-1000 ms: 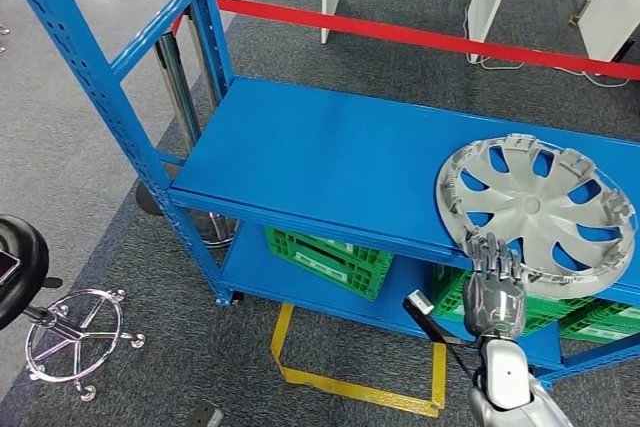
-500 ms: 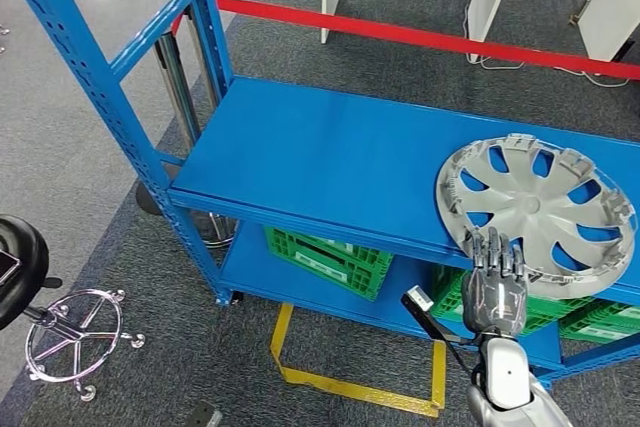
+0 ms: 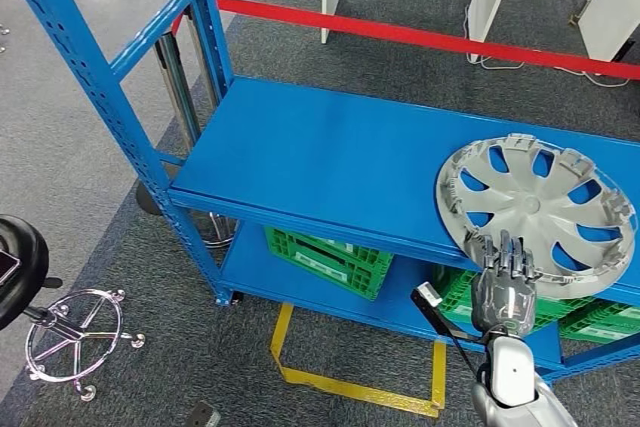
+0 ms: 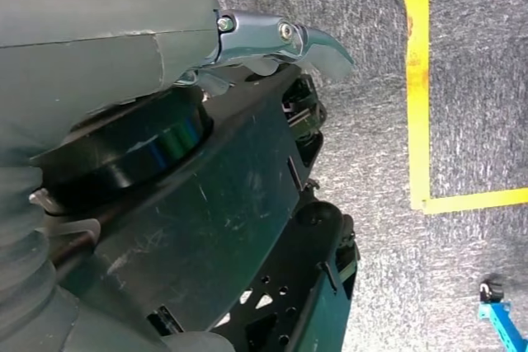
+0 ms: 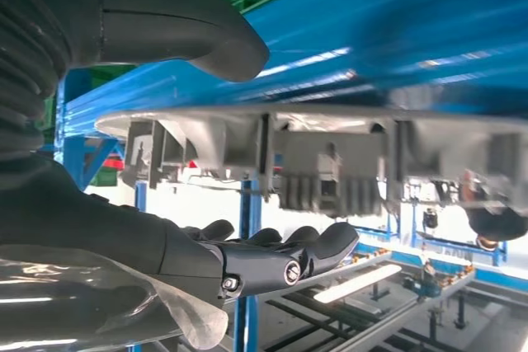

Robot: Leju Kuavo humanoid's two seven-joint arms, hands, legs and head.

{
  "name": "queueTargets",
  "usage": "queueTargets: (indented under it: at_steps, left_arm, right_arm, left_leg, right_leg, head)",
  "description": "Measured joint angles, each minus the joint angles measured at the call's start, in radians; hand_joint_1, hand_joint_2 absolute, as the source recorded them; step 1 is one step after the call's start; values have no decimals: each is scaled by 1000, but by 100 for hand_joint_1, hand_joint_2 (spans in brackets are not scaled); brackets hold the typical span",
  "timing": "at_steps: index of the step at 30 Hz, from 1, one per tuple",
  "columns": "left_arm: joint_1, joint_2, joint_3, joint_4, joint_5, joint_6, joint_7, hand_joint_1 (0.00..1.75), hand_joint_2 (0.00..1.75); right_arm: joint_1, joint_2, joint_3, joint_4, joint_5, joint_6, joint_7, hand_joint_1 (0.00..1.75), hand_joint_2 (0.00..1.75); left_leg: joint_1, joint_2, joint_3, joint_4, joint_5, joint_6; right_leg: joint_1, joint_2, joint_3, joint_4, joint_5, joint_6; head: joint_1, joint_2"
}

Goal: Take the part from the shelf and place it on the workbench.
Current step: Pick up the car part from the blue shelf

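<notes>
The part is a silver hubcap (image 3: pixel 536 205) lying flat at the right end of the blue shelf's (image 3: pixel 324 157) middle board, its near rim over the front edge. My right hand (image 3: pixel 504 289) is raised just in front of that rim with its fingers straight and apart. In the right wrist view the hubcap's rim (image 5: pixel 323 162) lies between the thumb (image 5: pixel 186 30) and the fingers (image 5: pixel 293 257), and neither touches it. My left hand (image 4: pixel 124 39) hangs beside my body above the carpet and holds nothing.
Green crates (image 3: pixel 328 257) stand on the lower board, more at the right (image 3: pixel 596 317). Red barrier tape (image 3: pixel 423 39) runs behind the shelf past a chrome post (image 3: pixel 177 77). A stool with a chrome base (image 3: pixel 72 342) stands at the left. Yellow floor tape (image 3: pixel 355 387) marks the carpet.
My right hand has shifted slightly to the right along the hubcap's near rim. The hubcap has not moved.
</notes>
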Motion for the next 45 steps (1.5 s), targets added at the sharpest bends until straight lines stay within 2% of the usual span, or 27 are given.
queueTargets:
  at_steps: [19, 26, 27, 30, 31, 45]
  left_arm:
    - [0, -1, 3, 0, 0, 7, 16, 0, 175]
    - [0, -2, 6, 0, -1, 6, 16, 0, 175]
    - [0, -2, 6, 0, -1, 6, 16, 0, 175]
    - [0, -2, 6, 0, -1, 6, 16, 0, 175]
    - [0, -2, 7, 0, -1, 7, 16, 0, 175]
    - [-2, -8, 9, 0, 0, 18, 18, 0, 175]
  right_arm:
    - [-36, 0, -25, 76, 0, 0, -1, 0, 175]
    - [-49, 0, -52, 86, 0, 0, -26, 3, 175]
    - [-52, 0, -57, 89, 0, 0, -29, 23, 175]
    - [-62, 1, -70, 97, 0, 0, -30, 151, 175]
    - [-65, 1, -72, 100, 0, 0, -29, 175, 175]
    - [-89, 1, -90, 134, 0, 1, -26, 175, 175]
  left_leg:
    - [0, 0, 0, 0, 0, 0]
    - [0, 0, 0, 0, 0, 0]
    - [0, 0, 0, 0, 0, 0]
    - [0, 0, 0, 0, 0, 0]
    - [0, 0, 0, 0, 0, 0]
    - [0, 0, 0, 0, 0, 0]
  right_leg:
    - [0, 0, 0, 0, 0, 0]
    - [0, 0, 0, 0, 0, 0]
    - [0, 0, 0, 0, 0, 0]
    - [0, 0, 0, 0, 0, 0]
    - [0, 0, 0, 0, 0, 0]
    - [0, 0, 0, 0, 0, 0]
  head:
    - [0, 0]
    - [0, 0]
    - [0, 0]
    - [0, 0]
    - [0, 0]
    - [0, 0]
